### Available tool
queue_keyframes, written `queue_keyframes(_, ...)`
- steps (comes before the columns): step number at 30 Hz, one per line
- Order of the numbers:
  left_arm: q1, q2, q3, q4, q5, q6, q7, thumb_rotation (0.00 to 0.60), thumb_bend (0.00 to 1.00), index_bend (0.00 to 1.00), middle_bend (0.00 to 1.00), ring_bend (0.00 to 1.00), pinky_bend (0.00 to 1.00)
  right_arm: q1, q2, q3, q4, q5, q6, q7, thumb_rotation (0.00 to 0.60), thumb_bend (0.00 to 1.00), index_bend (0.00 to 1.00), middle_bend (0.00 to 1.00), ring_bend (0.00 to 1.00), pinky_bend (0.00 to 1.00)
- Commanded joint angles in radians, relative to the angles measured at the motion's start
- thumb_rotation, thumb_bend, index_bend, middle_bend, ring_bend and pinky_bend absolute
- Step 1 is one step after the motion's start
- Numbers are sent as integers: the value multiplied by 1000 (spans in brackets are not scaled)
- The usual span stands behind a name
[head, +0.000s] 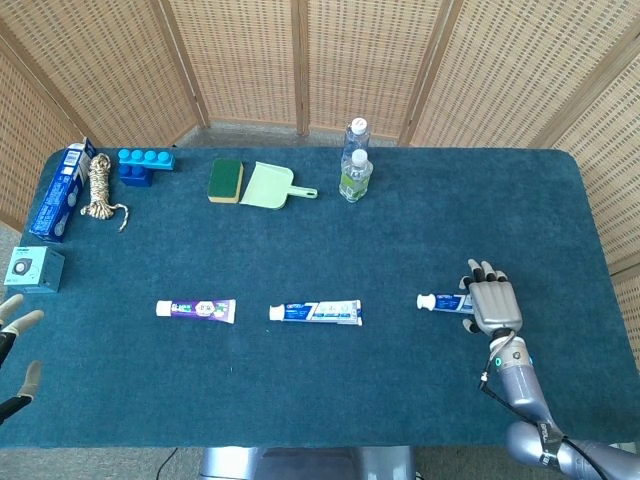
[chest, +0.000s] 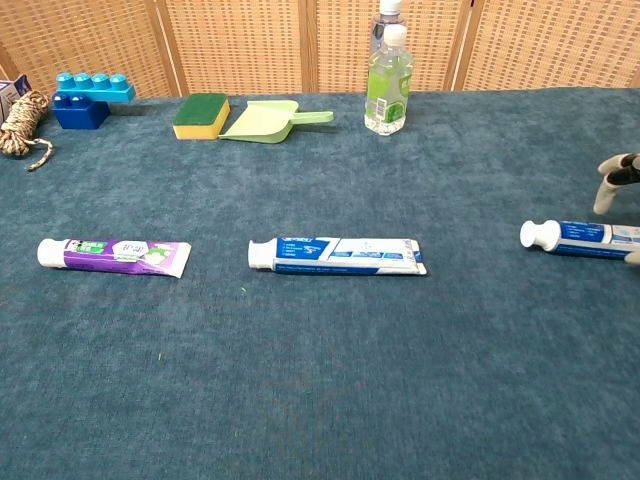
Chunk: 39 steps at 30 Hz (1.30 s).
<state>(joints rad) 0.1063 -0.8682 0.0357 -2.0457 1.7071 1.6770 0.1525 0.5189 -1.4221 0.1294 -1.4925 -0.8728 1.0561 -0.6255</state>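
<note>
A blue and white toothpaste tube (head: 443, 301) lies at the right of the blue tablecloth, white cap pointing left. My right hand (head: 493, 305) is over its tail end, fingers bent down on the far side. In the chest view one fingertip (chest: 612, 183) hangs just beyond the tube (chest: 580, 237), with a gap between them. The tube lies flat on the cloth. My left hand (head: 15, 345) is at the table's lower left edge, fingers apart and holding nothing; the small teal box (head: 33, 268) is nearest to it.
A second blue tube (head: 315, 312) lies mid-table and a purple tube (head: 196, 309) to its left. Along the far edge stand two bottles (head: 355, 160), a green dustpan (head: 270, 185), a sponge (head: 225, 179), a blue block (head: 146, 165), a rope coil (head: 99, 187) and a blue carton (head: 58, 190).
</note>
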Motion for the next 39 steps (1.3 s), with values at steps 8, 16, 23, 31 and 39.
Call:
queue_keyframes(8,1,1,0,-4,1,0,3,600,440,199,103,65,110,11,-6,-12,48,52,-19,-19,600,236,329,50,0,184)
queue_keyframes(16,3,1,0,-4,0,4,3,600,441,199,102,65,110,18,-12,-14,88,76,-40,-10,600,237,339,53,0,185)
queue_keyframes(23,8,1,1,-3,2,11,-1,600,441,199,100,63,110,39,-19,-9,98,96,-64,-16,600,244,363,63,0,188)
queue_keyframes(31,16,1,3,9,-1,23,-14,600,440,198,94,52,110,70,-13,-1,94,138,-93,-35,600,284,452,131,3,204)
queue_keyframes(39,21,2,4,14,0,30,-26,600,440,198,84,42,110,81,-3,-2,91,164,-110,-25,600,336,607,254,103,248)
